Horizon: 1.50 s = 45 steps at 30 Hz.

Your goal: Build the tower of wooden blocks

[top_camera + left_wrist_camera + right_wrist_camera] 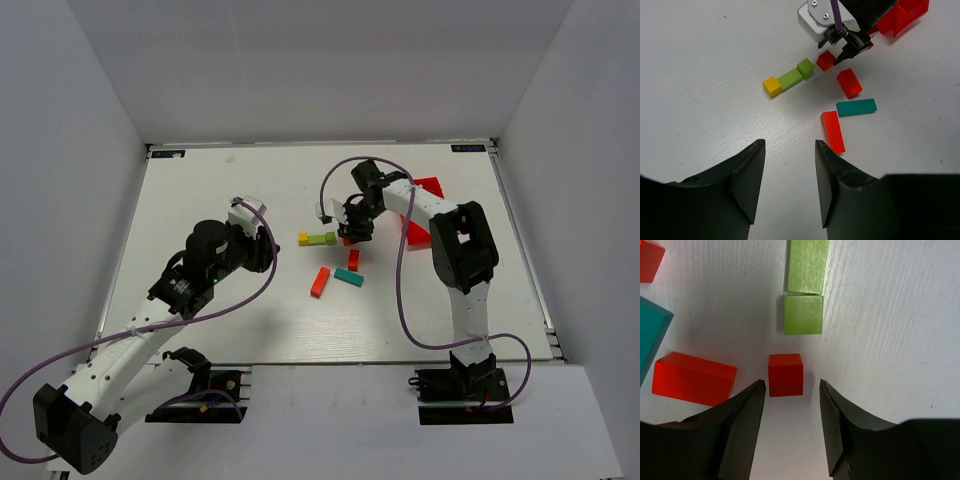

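The wood blocks lie flat on the white table, none stacked. A yellow cube point(303, 239), a green bar point(318, 239) and a green cube point(331, 238) touch in a row. In the right wrist view a small red cube point(785, 375) sits just below the green cube point(803, 314). My right gripper point(790, 384) is open, its tips on either side of the red cube's near edge without touching it. A red block point(849, 83), a teal bar point(856, 107) and an orange bar point(832, 131) lie loose nearby. My left gripper point(790, 145) is open and holds nothing, hovering short of the orange bar.
A red plastic bin point(428, 188) stands behind the right arm, partly hidden by it. The right arm's purple cable point(400, 290) loops over the table. White walls close in the table point(200, 200) on three sides.
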Available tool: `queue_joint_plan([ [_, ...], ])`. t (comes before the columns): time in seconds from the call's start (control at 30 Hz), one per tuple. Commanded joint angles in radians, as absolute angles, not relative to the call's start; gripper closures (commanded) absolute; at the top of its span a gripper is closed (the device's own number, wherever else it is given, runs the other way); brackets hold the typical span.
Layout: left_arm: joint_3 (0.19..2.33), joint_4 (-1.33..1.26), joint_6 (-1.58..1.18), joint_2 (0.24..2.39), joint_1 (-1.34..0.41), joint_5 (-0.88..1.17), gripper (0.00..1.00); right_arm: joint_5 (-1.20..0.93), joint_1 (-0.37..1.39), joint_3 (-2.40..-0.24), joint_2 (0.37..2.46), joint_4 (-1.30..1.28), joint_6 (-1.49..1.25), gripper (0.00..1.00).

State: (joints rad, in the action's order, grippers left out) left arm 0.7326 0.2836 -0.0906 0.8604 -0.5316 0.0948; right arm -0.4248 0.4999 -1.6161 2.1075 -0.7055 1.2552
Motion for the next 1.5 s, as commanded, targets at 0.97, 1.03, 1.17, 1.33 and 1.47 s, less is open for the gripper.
queue_joint_plan([
  [0.97, 0.741, 0.273, -0.091, 0.842, -0.526, 0.103, 0.45, -0.449, 0.522, -1.634, 1.997, -0.723, 1.184, 0.97],
  [1.03, 0.741, 0.273, -0.091, 0.842, -0.526, 0.103, 0.45, -0.445, 0.523, -1.635, 1.983, -0.718, 1.186, 0.97],
  [1.17, 0.741, 0.273, -0.091, 0.842, -0.526, 0.103, 0.45, -0.439, 0.54, -1.638, 1.968, -0.713, 1.169, 0.97],
  [1.33, 0.741, 0.273, -0.091, 0.842, -0.526, 0.103, 0.45, -0.417, 0.577, -1.657, 1.973, -0.704, 1.157, 0.96],
  [1.47, 0.741, 0.273, -0.091, 0.842, -0.526, 0.103, 0.45, -0.393, 0.598, -1.677, 1.999, -0.704, 1.152, 0.94],
])
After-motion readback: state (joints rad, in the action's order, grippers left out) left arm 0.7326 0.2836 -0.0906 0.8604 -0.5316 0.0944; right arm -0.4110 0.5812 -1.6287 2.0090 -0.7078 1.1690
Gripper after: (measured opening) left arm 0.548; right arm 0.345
